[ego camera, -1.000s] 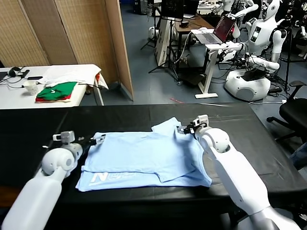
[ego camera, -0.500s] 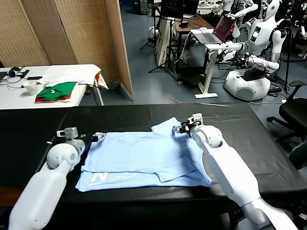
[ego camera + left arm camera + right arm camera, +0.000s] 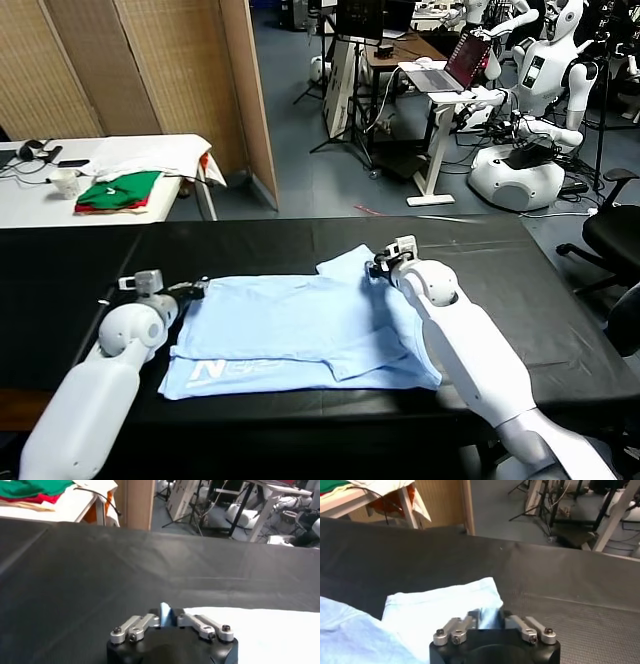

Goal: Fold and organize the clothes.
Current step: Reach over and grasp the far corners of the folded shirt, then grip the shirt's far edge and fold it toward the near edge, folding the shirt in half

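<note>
The clothes, a pale sky-blue T-shirt with white lettering near its front-left corner, lie partly folded on the black table. At the shirt's far-left corner, my left gripper is shut on a small fold of blue fabric; that fold stands up between the jaws in the left wrist view, at the left gripper. My right gripper is shut on the shirt's far-right edge by the sleeve. In the right wrist view, blue cloth fills the gap of the right gripper, and the sleeve spreads out beyond it.
A white side table at the back left carries green-and-red folded garments, a white cloth and a cup. A wooden partition stands behind it. Other robots and a desk with a laptop are at the back right, and an office chair at the right.
Both grippers have gone from open to shut on the shirt's far edge. The right gripper has shifted a little to the left, and the left gripper a little to the right.
</note>
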Motion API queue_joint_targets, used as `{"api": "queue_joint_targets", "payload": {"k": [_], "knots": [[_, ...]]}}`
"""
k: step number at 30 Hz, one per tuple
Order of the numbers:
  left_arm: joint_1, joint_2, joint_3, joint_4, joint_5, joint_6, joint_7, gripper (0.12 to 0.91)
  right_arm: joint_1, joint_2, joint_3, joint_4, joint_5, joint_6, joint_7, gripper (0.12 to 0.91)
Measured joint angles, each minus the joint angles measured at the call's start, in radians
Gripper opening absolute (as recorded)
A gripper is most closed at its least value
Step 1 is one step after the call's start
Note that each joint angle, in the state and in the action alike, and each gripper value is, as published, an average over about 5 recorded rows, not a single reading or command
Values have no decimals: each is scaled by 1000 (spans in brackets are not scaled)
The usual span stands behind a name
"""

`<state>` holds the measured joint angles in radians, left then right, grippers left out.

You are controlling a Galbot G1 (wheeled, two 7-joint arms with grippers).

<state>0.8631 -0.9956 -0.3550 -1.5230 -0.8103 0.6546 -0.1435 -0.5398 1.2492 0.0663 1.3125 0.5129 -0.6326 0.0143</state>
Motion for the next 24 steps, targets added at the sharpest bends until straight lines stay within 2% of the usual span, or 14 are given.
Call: {"api": "queue_joint_targets", "payload": {"k": [4,9,18,24], "knots": [[7,9,-6,-23,-6,-2,-6,150,-24,-19,16,45,-17,52,-2,140],[29,27,-26,-74,-12,-2,-15,150,-76,-59,39,145,-38,60,-10,140],[148,71,-97,-221,6,-7,-11,150,-253,-153,123,372,-74,16,-18,140],[273,73,-151,-341,56,-2,-9,150,-383,-193,171,510,-122,-39,-17,140]]}}
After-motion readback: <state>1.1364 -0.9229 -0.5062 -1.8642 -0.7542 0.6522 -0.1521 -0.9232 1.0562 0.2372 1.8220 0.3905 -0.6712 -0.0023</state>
